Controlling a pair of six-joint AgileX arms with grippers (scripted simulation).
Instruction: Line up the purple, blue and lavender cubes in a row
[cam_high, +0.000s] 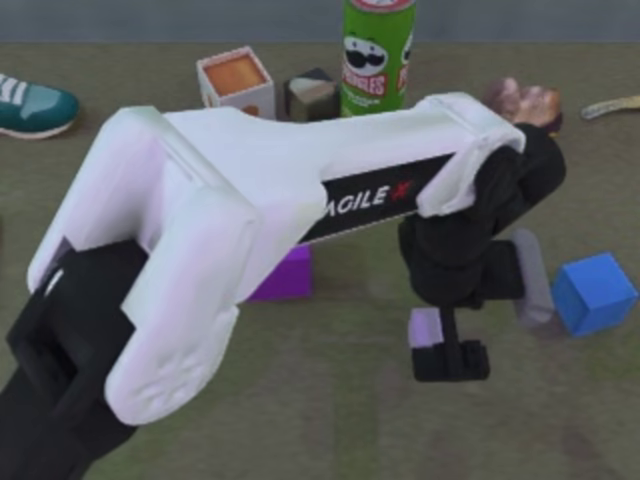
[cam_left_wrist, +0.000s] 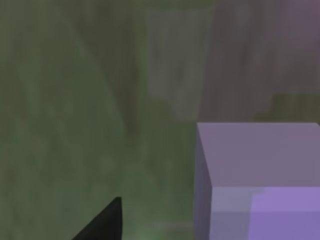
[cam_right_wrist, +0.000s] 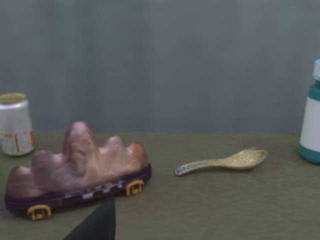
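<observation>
Olive-green table (cam_high: 330, 420), grey wall behind; left gripper (cam_high: 450, 345) grips lavender cube (cam_high: 426, 326).

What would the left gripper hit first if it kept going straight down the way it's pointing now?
Most likely the lavender cube, directly beside the left gripper in the top view and filling the left wrist view close up. Otherwise, the table; depth is unclear.

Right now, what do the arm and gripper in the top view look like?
The left arm has bulky white rounded shells over black joints, with a black band on the forearm lettered AGILE in white, followed by a red X. Its wrist is black, and the left gripper is black and blocky. The right arm is outside the top view; the right wrist view shows only a dark fingertip.
</observation>
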